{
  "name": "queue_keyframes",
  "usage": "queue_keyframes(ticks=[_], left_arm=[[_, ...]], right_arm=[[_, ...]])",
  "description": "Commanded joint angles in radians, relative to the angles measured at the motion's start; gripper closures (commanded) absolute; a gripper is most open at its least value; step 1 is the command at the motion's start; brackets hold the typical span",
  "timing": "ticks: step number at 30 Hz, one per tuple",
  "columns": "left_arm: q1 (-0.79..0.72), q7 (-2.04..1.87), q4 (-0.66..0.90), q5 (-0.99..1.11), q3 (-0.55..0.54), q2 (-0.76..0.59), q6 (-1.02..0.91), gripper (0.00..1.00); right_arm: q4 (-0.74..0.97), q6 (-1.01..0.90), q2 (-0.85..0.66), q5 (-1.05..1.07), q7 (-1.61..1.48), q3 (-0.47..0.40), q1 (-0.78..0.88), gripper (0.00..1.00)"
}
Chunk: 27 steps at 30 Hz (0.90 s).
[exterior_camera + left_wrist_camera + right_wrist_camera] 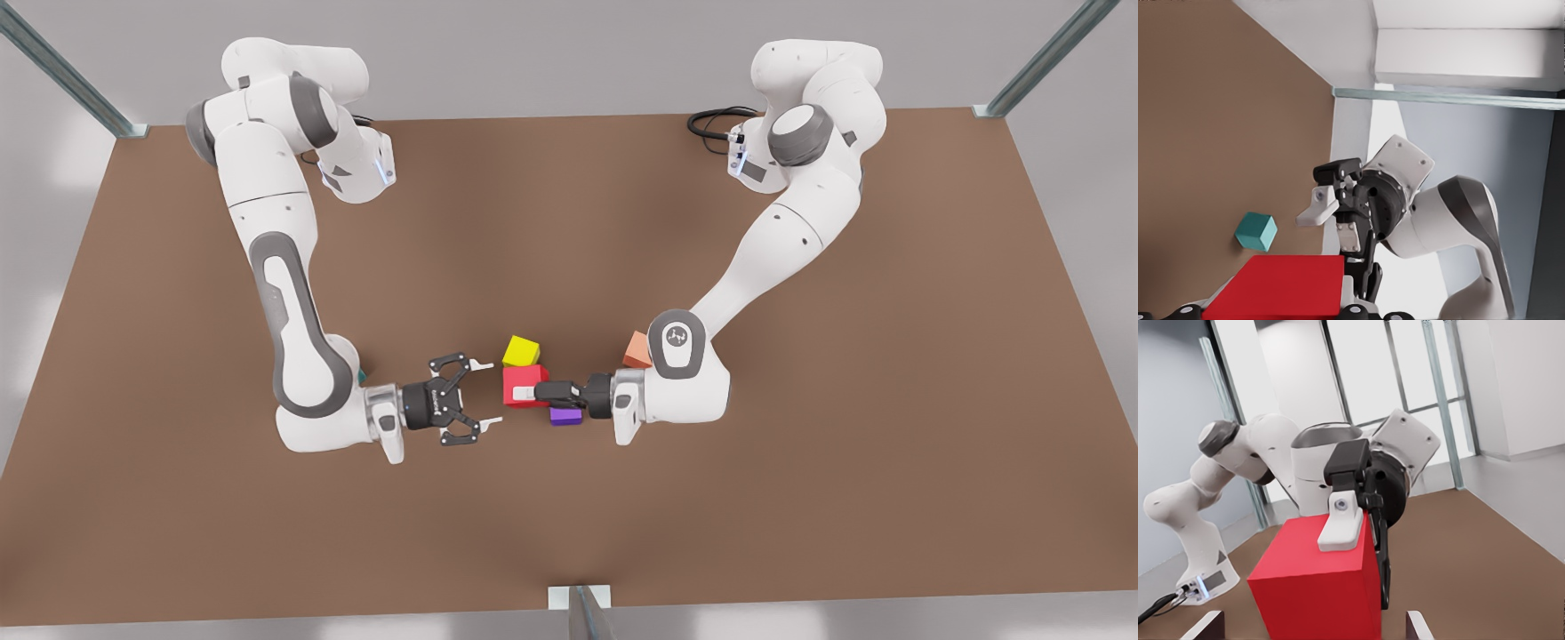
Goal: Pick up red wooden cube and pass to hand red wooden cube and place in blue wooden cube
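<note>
The red wooden cube [523, 384] hangs above the counter [800, 498], pinched by the left hand [530, 392]. The right hand [487, 392] faces it just beside, fingers spread. The blue wooden cube [1256, 231] lies on the counter.

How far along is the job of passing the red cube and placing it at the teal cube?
Done: the left tool, at the front view's right, is shut on the red wooden cube, so the pick-up looks finished. In hand: the pass; the right tool faces the cube, open, apart from it. Left: the takeover and placing at the blue wooden cube, which sits on the table.
</note>
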Motion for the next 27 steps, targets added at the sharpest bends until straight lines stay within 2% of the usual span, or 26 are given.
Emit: queue_keyframes(ticks=[1,27], left_arm=[[0.000,0.238,0.000,-0.009,-0.001,-0.001,0.001,0.27],[-0.032,0.202,0.029,-0.029,-0.002,0.026,0.007,0.27]], right_arm=[[0.001,0.002,-0.001,0.016,-0.275,0.000,0.005,0.00],[0.010,0.060,0.034,0.080,-0.220,0.000,0.058,0.00]])
